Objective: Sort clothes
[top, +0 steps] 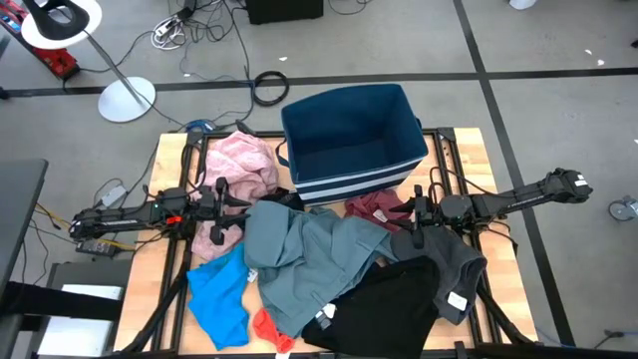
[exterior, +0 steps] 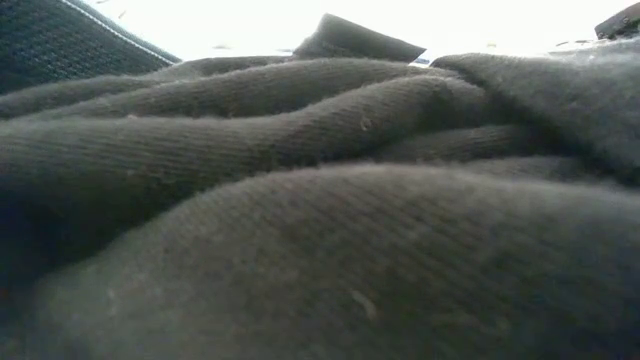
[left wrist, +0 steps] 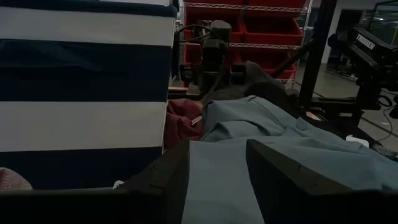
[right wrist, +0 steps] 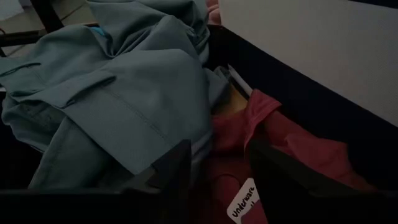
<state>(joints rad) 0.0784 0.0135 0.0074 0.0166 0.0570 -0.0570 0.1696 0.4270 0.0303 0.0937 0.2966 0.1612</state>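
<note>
Black knit cloth (exterior: 330, 240) filled the low view. Left tool (top: 221, 199), fingers apart, hung centre-left by the crumpled pink garment (top: 242, 163). Right tool (right wrist: 214, 163), part open, straddled the maroon garment (right wrist: 273, 149) at lower centre.

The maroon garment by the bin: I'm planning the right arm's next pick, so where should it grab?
Grip the maroon garment on its raised fold, from above; the navy bin blocks the far side and the grey-blue shirt overlaps the left. The right hand is beside it.

A white tag (right wrist: 241, 200) lying on the maroon garment (right wrist: 298, 155) reads "Underware". The far arm (left wrist: 367, 53) in the left wrist view carries white lettering, "TROSSEN". Nothing else is legible.
</note>
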